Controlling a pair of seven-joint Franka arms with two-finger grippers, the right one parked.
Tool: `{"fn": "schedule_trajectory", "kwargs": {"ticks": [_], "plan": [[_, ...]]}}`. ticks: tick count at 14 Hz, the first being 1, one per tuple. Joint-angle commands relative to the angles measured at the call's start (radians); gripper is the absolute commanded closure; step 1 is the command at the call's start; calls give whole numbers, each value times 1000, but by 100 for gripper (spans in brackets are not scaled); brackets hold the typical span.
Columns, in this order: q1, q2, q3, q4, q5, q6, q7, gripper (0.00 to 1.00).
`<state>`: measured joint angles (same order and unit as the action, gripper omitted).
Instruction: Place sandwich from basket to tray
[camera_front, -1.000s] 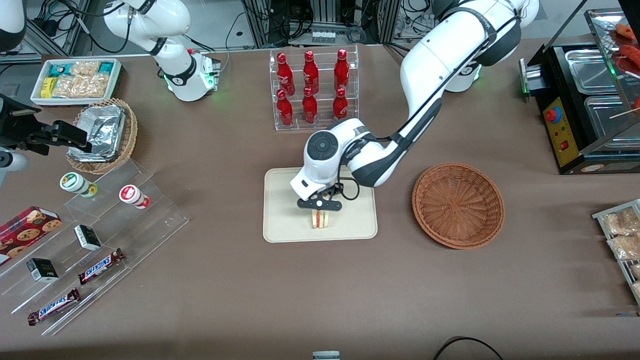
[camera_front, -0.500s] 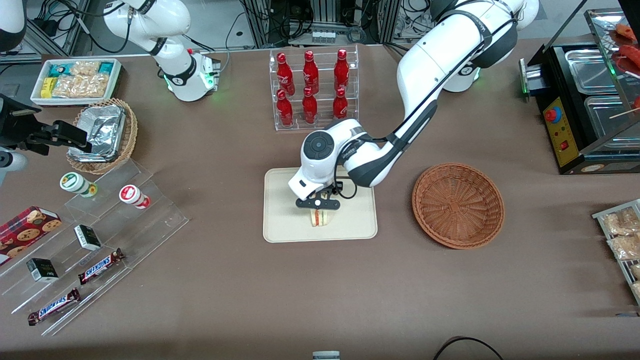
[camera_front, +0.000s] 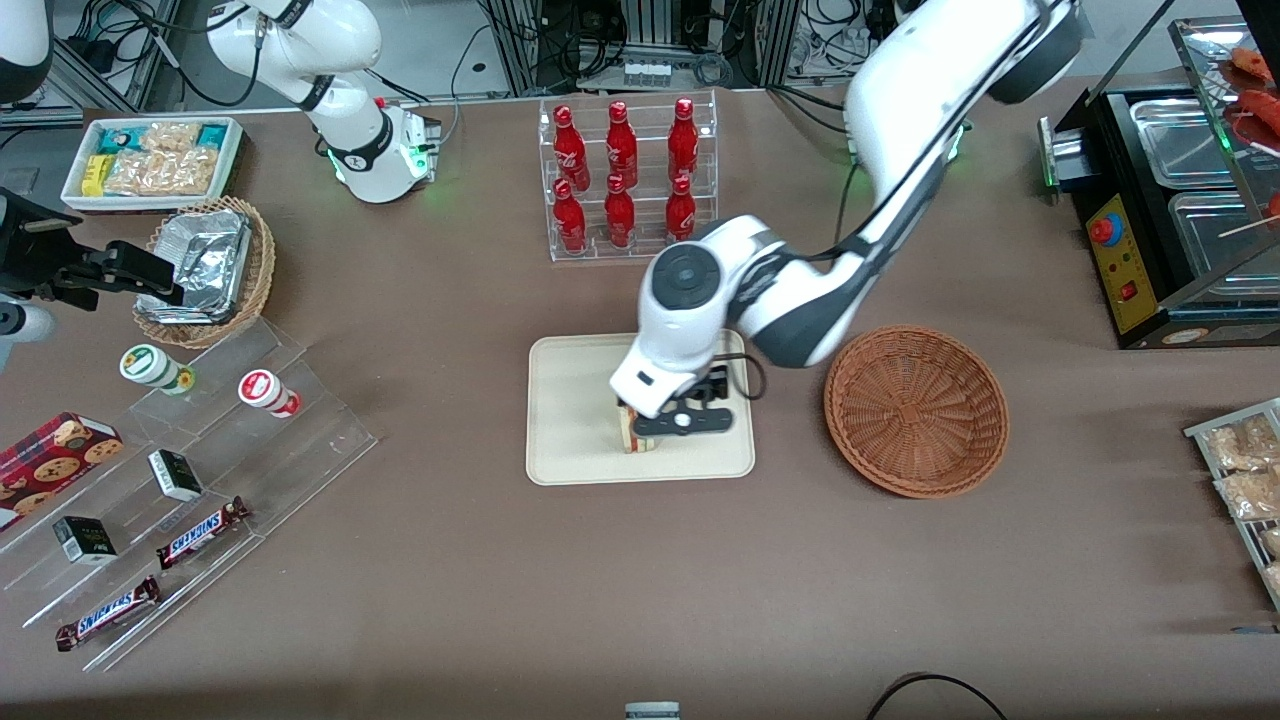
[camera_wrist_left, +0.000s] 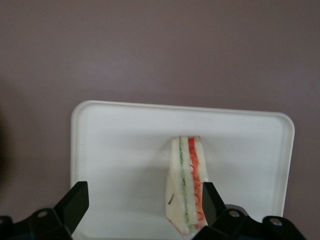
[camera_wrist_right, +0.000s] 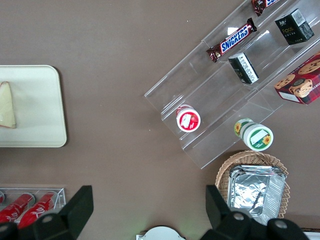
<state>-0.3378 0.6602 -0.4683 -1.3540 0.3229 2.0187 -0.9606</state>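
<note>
Front view. The sandwich (camera_front: 630, 432) stands on edge near the middle of the tray (camera_front: 570, 400); only a sliver of bread shows past the left arm's hand (camera_front: 682, 422), which hangs well above it and over the tray. The basket (camera_front: 916, 410) lies on the surface beside the tray, toward the working arm's end, and holds nothing. A rack of red bottles (camera_front: 626, 180) stands farther from the camera than the tray, well apart from it. Snack shelves (camera_front: 200, 470) and a tan basket of foil containers (camera_front: 205, 270) lie toward the parked arm's end. Nothing crowds the tray.

Left wrist view. The sandwich (camera_wrist_left: 186, 185) rests upright on the tray (camera_wrist_left: 115, 150), cut edge showing green and red-orange layers. The hand (camera_wrist_left: 141, 202) is spread wide and holds nothing; both fingertips are well above the wedge. The wedge is judged light, soft and easily crushed or tipped; a hold belongs across the two flat bread faces, with gentle pressure.

Right wrist view. The tray (camera_wrist_right: 40, 110) carries the pale sandwich (camera_wrist_right: 7, 106); bare surface separates it from the snack shelves (camera_wrist_right: 225, 95).
</note>
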Motion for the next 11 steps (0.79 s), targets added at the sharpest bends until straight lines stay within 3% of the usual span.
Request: {"fn": "schedule_trajectory", "kwargs": {"ticks": [1, 9, 11], "plan": [[58, -112, 2, -28, -18, -96, -30, 0], [204, -286, -3, -49, -24, -262, 15, 0], [241, -327, 0, -69, -79, -278, 93, 0]]}}
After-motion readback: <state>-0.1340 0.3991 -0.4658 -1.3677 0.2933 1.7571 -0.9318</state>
